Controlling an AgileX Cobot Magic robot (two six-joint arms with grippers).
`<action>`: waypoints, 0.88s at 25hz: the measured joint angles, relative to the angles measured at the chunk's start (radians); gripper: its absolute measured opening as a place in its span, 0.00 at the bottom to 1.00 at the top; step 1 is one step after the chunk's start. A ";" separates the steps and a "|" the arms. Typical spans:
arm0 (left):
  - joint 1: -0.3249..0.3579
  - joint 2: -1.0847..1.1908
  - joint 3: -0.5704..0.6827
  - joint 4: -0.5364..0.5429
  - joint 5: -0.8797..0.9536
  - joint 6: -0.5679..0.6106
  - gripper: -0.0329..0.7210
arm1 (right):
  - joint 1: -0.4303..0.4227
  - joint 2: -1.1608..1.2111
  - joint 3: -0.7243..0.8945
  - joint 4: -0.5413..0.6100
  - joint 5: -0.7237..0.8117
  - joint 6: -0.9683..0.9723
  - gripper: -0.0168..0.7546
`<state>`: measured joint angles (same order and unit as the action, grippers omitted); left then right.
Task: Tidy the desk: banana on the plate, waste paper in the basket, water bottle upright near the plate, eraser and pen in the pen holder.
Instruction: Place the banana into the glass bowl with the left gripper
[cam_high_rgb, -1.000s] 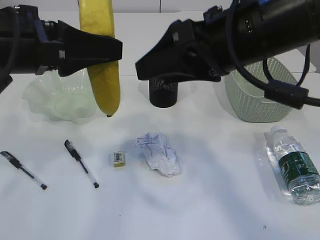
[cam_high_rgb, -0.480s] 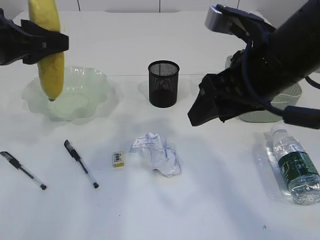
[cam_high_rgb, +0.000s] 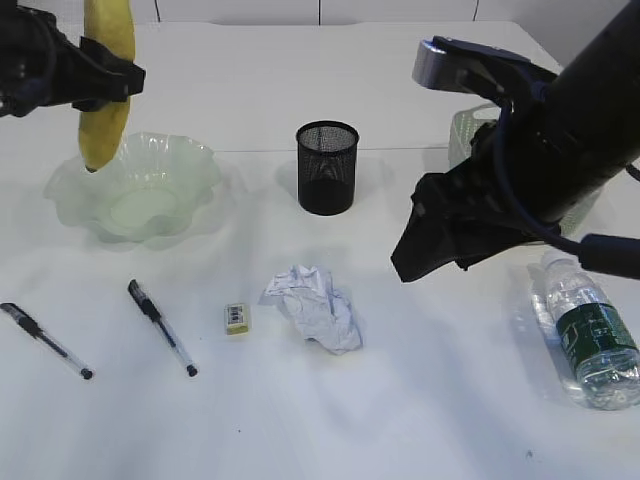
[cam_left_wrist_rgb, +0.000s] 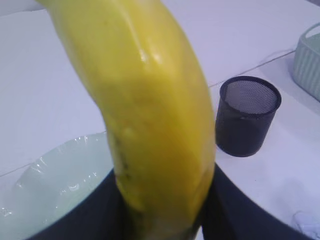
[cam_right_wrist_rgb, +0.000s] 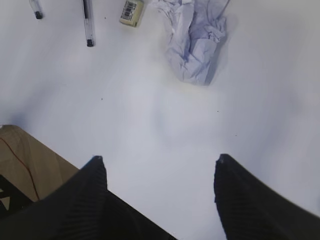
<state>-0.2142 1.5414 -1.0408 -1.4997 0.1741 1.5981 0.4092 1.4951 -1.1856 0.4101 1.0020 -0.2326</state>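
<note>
The banana (cam_high_rgb: 105, 90) is being held upright by the left gripper (cam_high_rgb: 100, 82), the jaws clamped on its middle, with its lower tip hanging just above the back rim of the plate (cam_high_rgb: 190, 160), a pale green, wavy-edged dish. In the left wrist view the fruit is filling the frame, with the plate's hollow showing below and to the left of it.

Step in hand, as judged: the banana is being placed on the plate. For a clean placement, the tip should be brought over the flat centre of the plate rather than the fluted rim, the fruit lowered and tilted until it is lying along the hollow, and only then released; dropped on end from this height, it is likely to topple out.

The right gripper (cam_right_wrist_rgb: 160, 175) is being held open and empty, its two dark fingers (cam_right_wrist_rgb: 95, 180) spread wide above bare table, to the right of the plate and short of the waste paper (cam_high_rgb: 315, 308). The two pens (cam_high_rgb: 160, 326) and the eraser (cam_high_rgb: 236, 318) are lying in front of the plate. The pen holder (cam_high_rgb: 327, 167), a black mesh cup, is standing to the plate's right; the basket (cam_high_rgb: 470, 140) is further right, mostly hidden behind the arm.

The water bottle (cam_high_rgb: 590, 330) is lying on its side, far right of the plate. Its label is dark green, with print too small to be read. A barcode is showing on the eraser's sleeve; no brand is legible.
</note>
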 joint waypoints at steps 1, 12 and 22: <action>0.000 0.028 -0.022 0.015 0.000 0.000 0.38 | 0.000 0.000 0.000 0.000 0.007 0.000 0.67; 0.000 0.232 -0.141 0.233 -0.158 0.001 0.38 | 0.000 0.000 0.000 -0.010 0.035 0.000 0.67; 0.002 0.383 -0.220 0.499 -0.174 0.001 0.38 | 0.000 0.000 0.000 -0.012 0.036 0.000 0.67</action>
<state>-0.2122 1.9244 -1.2608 -1.0007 0.0000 1.5988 0.4092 1.4951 -1.1856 0.3981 1.0377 -0.2326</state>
